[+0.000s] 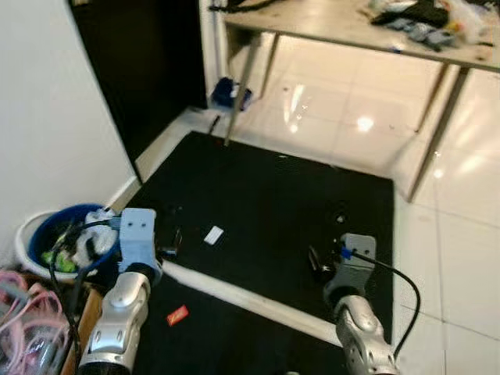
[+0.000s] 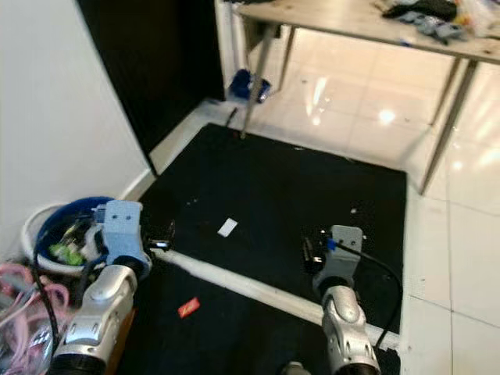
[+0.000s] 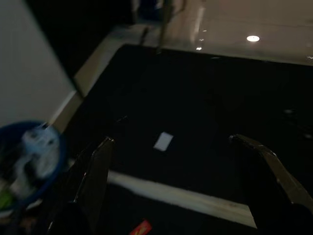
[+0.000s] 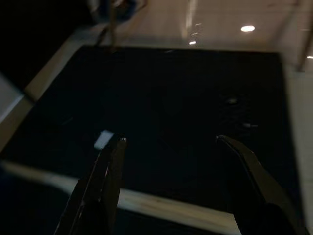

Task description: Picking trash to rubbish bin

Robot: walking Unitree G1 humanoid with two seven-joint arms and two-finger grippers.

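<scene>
Trash is partly binned, with two scraps left on the black floor mat [image 1: 281, 195].
A small white paper scrap [image 1: 213, 234] lies ahead of both empty, spread-fingered grippers, left gripper [image 3: 181, 161] and right gripper [image 4: 168, 161]; a small red wrapper [image 1: 177, 314] lies below the left fingers [image 3: 98, 166]. The round blue-lined rubbish bin [image 1: 35, 234], already holding litter, stands just beside the left gripper.

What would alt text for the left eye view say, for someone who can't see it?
A small white paper scrap and a red wrapper lie on a black floor mat. Both open tools, left and right, hover over it; a trash-filled blue bin stands at left.
</scene>
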